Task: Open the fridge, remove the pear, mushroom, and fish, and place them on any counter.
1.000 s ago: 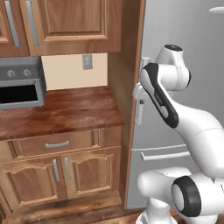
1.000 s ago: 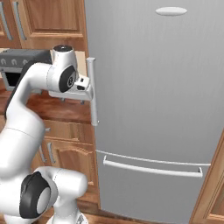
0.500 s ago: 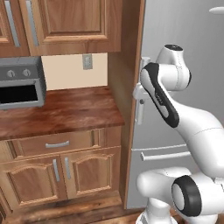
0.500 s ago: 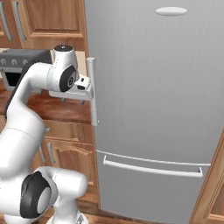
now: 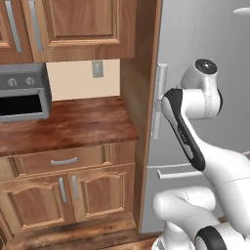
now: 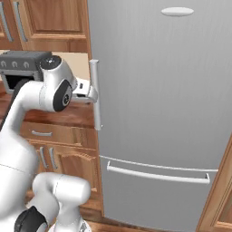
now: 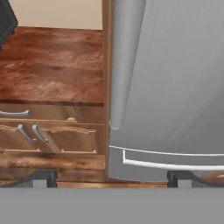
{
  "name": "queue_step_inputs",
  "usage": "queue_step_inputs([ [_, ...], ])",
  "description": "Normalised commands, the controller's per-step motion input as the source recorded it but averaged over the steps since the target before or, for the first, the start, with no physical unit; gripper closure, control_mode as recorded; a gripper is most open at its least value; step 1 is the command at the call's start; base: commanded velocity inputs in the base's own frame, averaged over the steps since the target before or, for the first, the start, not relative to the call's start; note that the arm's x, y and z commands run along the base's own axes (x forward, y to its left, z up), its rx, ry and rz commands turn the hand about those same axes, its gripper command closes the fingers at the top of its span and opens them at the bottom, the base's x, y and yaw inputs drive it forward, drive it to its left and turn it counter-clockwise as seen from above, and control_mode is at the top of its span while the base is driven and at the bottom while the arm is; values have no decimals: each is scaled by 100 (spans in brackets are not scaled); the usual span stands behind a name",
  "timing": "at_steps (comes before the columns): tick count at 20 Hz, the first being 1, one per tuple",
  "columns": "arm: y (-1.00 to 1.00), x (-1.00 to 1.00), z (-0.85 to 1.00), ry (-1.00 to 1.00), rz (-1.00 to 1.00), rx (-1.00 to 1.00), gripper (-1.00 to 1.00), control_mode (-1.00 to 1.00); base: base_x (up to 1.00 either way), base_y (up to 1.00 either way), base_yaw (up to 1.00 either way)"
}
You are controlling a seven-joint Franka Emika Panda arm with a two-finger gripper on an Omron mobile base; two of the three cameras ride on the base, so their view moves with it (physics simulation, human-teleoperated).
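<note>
On your left the tabletop (image 5: 73,124) carried none of the food. At the handle (image 6: 95,95) your gripper (image 7: 111,177) stood spread wide, apparently straddling the bar without clamping it. The fridge (image 6: 167,113) was shut, so pear, mushroom and fish presumably remained inside.

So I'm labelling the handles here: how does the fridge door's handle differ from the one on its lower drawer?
The door handle stands vertical near the fridge's left edge; the drawer handle lies horizontal across the lower front. The door handle looks like a thick cylinder; the drawer handle is a thinner bar. The open gripper is at the door handle, nowhere near the drawer handle. Both are silver-grey like the fridge.
</note>
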Motion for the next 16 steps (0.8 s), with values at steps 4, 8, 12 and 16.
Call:
queue_step_inputs([
  [4,-4,18,0,-21,-3,-1,-100,-100,0,0,0],
  [8,0,26,0,-5,-3,0,-100,-100,0,0,0],
  [12,0,39,0,0,-7,1,-100,-100,0,0,0],
  [16,-3,39,0,0,-3,0,-100,-100,0,0,0],
])
